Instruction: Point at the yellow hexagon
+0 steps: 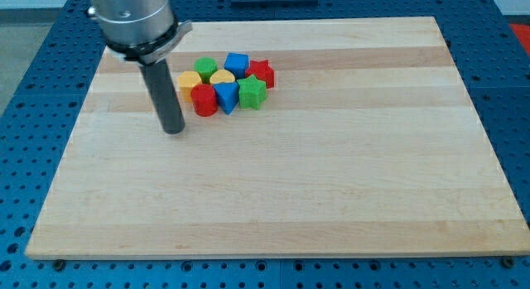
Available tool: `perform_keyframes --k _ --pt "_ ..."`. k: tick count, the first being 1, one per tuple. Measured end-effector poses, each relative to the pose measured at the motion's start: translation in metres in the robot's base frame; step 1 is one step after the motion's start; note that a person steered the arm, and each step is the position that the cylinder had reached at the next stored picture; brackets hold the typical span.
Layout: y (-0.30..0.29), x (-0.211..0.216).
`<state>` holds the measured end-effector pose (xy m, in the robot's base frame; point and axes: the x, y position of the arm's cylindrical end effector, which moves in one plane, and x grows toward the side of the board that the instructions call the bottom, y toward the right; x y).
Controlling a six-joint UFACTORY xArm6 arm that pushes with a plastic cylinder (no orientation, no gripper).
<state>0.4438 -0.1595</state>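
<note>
My tip [174, 130] upright — left of yellow hexagon [190, 81]

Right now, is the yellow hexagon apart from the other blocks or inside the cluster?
Inside the cluster: the yellow hexagon sits at its left edge, beside the red block. My tip stands apart, lower left.

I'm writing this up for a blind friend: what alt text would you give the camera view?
My tip rests on a wooden board, just to the view's left of a tight cluster of small blocks, touching none. The cluster includes a yellow hexagon nearest the rod, a red cylinder, a green star and a blue cube.
</note>
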Motion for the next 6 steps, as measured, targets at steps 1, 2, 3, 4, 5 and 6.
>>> perform_keyframes --k 1,2,3,4,5,6 --pt "-0.021 -0.007" --pt "-0.026 -0.051" --pt "-0.026 -0.099" --pt "-0.018 -0.11" --pt "-0.017 -0.11" --pt "-0.017 -0.107"
